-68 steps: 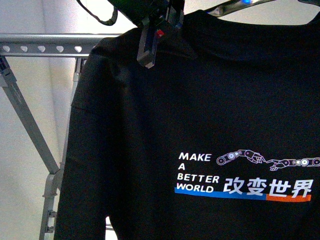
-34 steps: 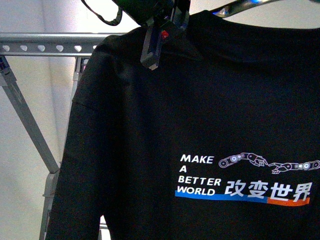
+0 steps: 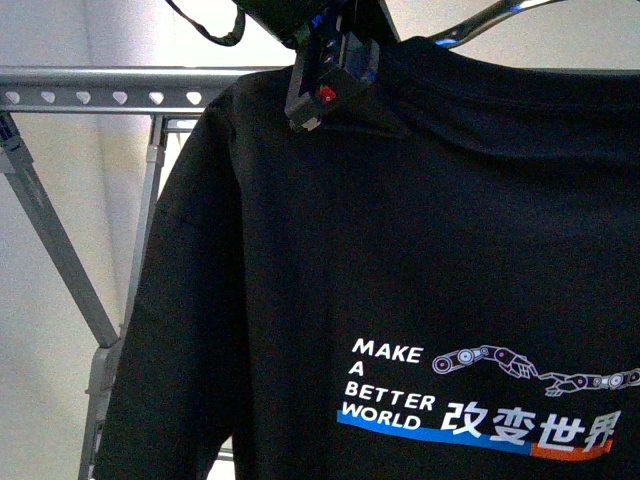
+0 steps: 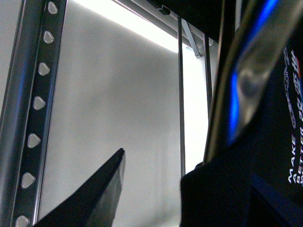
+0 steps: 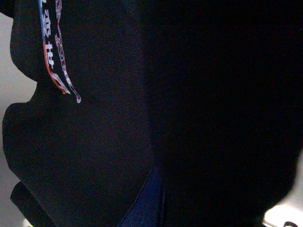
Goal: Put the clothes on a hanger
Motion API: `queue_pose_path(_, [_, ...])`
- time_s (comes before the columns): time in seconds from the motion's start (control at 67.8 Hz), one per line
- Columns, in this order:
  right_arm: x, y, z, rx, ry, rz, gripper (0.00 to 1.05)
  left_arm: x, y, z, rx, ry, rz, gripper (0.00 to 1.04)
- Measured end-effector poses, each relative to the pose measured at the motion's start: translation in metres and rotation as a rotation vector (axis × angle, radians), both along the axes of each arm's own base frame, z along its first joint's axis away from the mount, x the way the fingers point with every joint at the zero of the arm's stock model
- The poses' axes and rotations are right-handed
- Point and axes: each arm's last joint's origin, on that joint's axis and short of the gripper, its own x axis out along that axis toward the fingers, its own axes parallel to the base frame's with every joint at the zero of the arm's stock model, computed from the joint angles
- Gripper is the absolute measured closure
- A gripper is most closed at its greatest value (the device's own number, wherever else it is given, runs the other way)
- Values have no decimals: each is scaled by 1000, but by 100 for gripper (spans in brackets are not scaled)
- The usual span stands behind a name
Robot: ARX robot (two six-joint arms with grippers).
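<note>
Shirt [image 3: 400, 250] hangs close before us and fills most of the front view, covering much of the rack [image 3: 100, 88] behind it; its hem is cut off and its print [image 3: 470, 400] is clipped at the frame edge. Our left gripper [image 3: 308, 112] sits at the shoulder beside the collar, where a chrome coat hanger [image 3: 480, 22] pokes out, but we cannot tell whether its jaws pinch cloth or stand apart. Our right gripper is out of sight, its wrist view showing mostly dark cloth.

A chrome coat hanger [image 3: 488, 18] slants up at the top of the front view, catching blue glints. Behind is a plain white wall [image 3: 50, 400].
</note>
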Motion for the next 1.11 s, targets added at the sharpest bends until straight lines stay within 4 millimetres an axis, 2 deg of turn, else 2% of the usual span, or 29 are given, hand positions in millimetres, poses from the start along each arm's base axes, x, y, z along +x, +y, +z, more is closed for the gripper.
queue_pose_path(0.206, [-17, -6, -21, 3, 85, -30, 97, -1, -1, 0, -5, 4, -8, 5])
queue_pose_path(0.31, [-29, -11, -35, -8, 145, -56, 97, -1, -2, 0, -8, 8, -10, 7])
queue_pose_path(0.501, [-47, -31, -63, 90, 230, -91, 97, -3, -7, -3, -17, 26, -33, 6])
queue_pose_path(0.678, [-59, -50, -72, 163, 278, -131, 97, -3, -8, -3, -21, 30, -38, 6])
queue_pose_path(0.929, [-72, -76, -89, 86, 357, -176, 98, -2, 1, 1, -9, 3, -5, 6])
queue_pose_path(1.106, [-78, -81, -95, 155, 412, -200, 98, -1, 2, 2, -10, 1, -2, 6])
